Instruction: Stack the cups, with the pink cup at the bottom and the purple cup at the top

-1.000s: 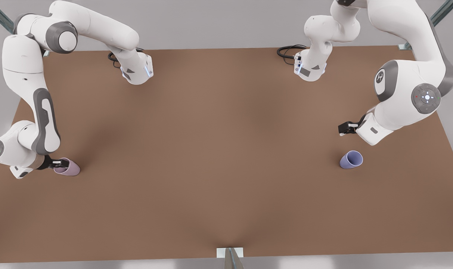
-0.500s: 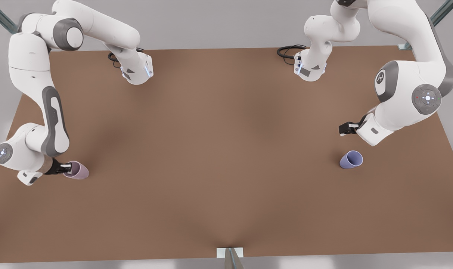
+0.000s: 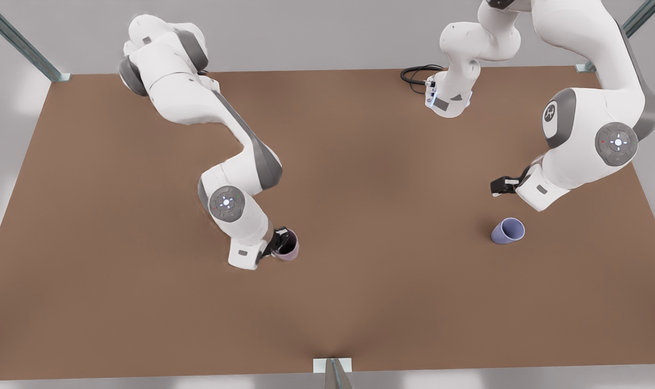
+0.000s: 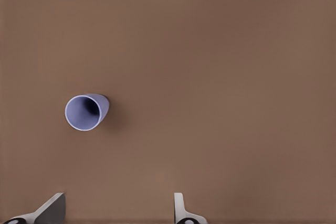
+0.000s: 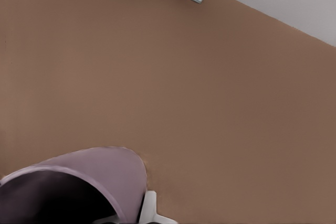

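Gripping pink cup (image 3: pixel 288 246) mid-table, right gripper (image 3: pixel 279 243); purple cup (image 3: pixel 507 231) well apart.

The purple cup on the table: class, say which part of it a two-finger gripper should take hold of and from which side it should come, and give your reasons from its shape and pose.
Grip the purple cup at its rim, one finger inside the open mouth and one outside the wall, coming down from above. It appears to stand upright and alone on the table, mouth up, so the rim looks free all round. The left gripper, open, hovers nearby; the right gripper holds the pink cup that way.
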{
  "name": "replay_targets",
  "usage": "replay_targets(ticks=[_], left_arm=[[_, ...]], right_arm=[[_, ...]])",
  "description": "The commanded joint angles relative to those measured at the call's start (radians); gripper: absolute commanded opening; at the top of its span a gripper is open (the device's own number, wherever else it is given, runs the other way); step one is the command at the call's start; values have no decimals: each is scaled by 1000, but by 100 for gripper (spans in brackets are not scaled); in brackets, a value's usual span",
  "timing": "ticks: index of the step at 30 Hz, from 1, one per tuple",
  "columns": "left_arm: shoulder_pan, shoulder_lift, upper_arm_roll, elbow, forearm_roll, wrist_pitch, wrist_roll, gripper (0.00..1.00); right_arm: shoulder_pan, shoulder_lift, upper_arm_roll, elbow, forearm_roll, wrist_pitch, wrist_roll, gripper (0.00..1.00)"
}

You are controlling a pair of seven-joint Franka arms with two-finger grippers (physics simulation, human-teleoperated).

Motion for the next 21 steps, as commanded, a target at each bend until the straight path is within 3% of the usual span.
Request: replay_targets(ticks=[1,6,10,13,18,20,21], left_arm=[[0,-1,0,0,4,2,0,100],[25,149,86,0,15,121,6,100],[69,228,88,2,4,224,35,100],[163,205,89,-191,3,446,259,100],[213,225,89,-342,3,635,298,100],[220,232,89,-369,3,671,298,100],[221,243,89,-372,3,671,298,100]], right_arm=[[50,100,0,132,24,-59,732,21],[173,249,-14,179,10,145,732,21],[214,315,-17,179,10,277,733,21],[217,344,-29,176,1,331,732,21],[245,375,-21,179,3,357,732,21],[245,375,-18,179,4,348,732,74],[243,373,-20,179,6,340,732,92]])
